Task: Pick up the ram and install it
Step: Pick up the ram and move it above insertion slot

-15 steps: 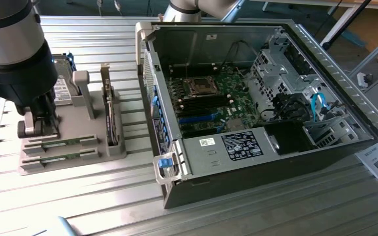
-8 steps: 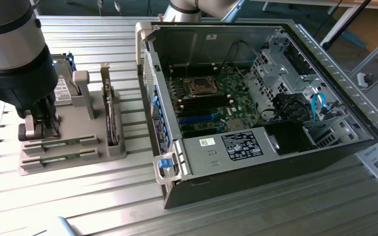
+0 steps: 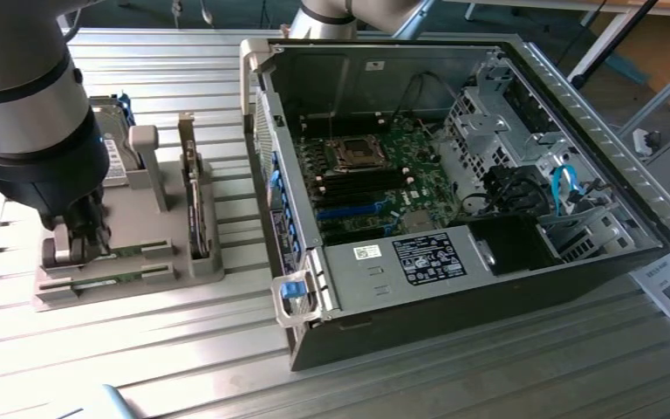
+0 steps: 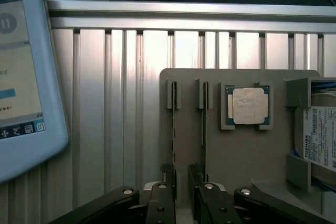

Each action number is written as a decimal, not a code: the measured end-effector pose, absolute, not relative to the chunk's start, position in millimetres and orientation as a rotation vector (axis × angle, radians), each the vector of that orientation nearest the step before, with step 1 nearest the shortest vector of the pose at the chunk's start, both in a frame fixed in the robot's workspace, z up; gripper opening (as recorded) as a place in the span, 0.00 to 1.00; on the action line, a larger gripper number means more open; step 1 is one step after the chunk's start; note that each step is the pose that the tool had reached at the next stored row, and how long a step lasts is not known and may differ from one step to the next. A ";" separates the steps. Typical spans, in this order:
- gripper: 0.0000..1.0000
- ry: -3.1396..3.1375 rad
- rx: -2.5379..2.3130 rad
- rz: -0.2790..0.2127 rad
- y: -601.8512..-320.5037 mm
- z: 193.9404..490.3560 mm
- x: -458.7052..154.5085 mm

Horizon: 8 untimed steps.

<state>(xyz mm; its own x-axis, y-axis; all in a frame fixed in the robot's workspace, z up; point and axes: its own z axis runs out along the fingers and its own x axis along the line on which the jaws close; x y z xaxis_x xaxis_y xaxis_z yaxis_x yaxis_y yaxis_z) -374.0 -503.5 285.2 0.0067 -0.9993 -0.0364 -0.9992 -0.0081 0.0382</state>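
Slatted table (image 4: 105, 103); ram (image 4: 173, 129) on edge beside gripper's (image 4: 181, 179) spread fingers (image 4: 168, 177).

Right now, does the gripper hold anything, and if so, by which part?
Nothing is held. The gripper stands open, low over the grey holder, with its fingertips at one end of a ram stick that stands on edge in its slot.

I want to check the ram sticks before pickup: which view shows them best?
The wrist view: both ram sticks stand edge-on in the gray holder's slots, by the open fingers. The exterior view gives thin greenish strips under the arm.
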 end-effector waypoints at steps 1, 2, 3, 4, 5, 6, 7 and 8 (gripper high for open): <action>0.25 -2.211 2.228 -0.083 -503.7 283.8 -374.0; 0.25 -2.211 2.228 -0.083 -503.8 282.9 -374.1; 0.25 -2.211 2.228 -0.083 -504.0 281.4 -374.0; 0.25 -2.211 2.228 -0.083 -504.2 280.4 -374.1; 0.25 -2.211 2.228 -0.083 -504.4 279.6 -374.0; 0.25 -2.211 2.228 -0.083 -504.6 278.7 -374.1; 0.25 -2.211 2.228 -0.083 -504.9 277.8 -374.1; 0.25 -2.211 2.228 -0.083 -505.2 276.7 -374.1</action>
